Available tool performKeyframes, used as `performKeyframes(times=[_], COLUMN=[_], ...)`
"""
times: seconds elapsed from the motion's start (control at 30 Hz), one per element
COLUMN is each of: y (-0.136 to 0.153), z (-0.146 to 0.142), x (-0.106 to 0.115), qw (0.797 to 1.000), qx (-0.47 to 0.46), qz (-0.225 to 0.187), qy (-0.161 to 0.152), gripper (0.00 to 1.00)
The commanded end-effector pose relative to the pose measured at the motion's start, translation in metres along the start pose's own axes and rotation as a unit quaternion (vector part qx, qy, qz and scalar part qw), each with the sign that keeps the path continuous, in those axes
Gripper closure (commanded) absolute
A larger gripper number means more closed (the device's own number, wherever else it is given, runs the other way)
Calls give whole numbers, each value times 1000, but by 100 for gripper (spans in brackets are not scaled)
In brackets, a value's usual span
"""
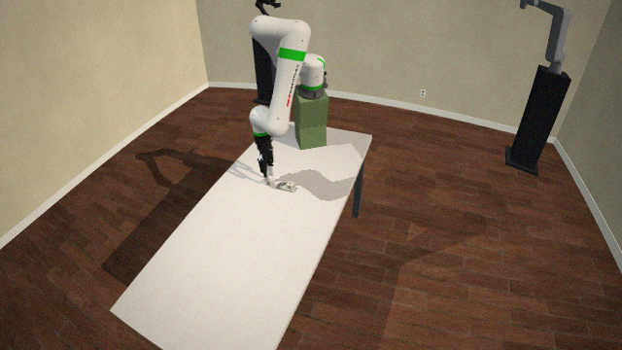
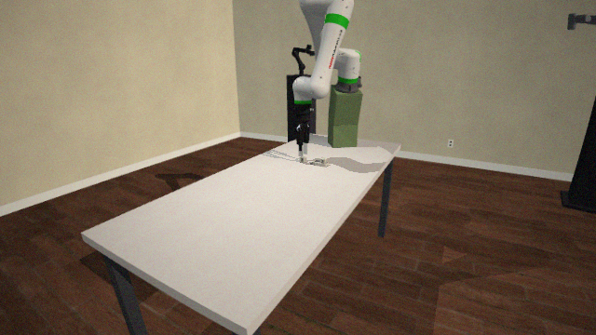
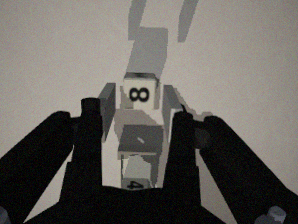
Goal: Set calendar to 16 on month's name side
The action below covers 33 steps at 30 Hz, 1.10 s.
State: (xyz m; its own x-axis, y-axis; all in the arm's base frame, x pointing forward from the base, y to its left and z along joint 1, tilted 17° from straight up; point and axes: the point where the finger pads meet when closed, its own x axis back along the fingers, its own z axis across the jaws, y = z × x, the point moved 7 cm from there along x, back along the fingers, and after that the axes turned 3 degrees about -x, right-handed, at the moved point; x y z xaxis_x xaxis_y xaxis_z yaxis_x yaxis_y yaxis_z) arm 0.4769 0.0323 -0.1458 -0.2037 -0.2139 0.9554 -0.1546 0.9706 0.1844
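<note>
The small white calendar tray (image 1: 285, 185) lies on the white table near its far end; it also shows in the exterior view (image 2: 318, 162). In the wrist view, two cubes stand in a row, only the near one in the tray (image 3: 140, 123). The far cube (image 3: 139, 94) shows an 8 on top. The far cube lies between my fingers, and the near cube shows a 4. My gripper (image 3: 139, 97) (image 1: 267, 178) points straight down over the tray's left end, with the fingers partly open on either side of the far cube and gaps showing. The month side is not readable.
The arm's green pedestal (image 1: 311, 119) stands on the table's far end, just behind the tray. A black pedestal with a grey robot arm stands on the floor at the far right. The table's right edge (image 1: 357, 165) is some way from the tray.
</note>
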Motion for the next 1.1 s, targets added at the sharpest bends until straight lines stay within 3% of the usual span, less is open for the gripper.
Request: performKeyframes(times=[0.0,0.67,1.07], y=[0,0,0], z=[0,0,0], x=[0,0,-13], qw=[1000,1000,1000], qx=[0,0,0], qz=[0,0,0], qy=[0,0,0], gripper=[71,71,71])
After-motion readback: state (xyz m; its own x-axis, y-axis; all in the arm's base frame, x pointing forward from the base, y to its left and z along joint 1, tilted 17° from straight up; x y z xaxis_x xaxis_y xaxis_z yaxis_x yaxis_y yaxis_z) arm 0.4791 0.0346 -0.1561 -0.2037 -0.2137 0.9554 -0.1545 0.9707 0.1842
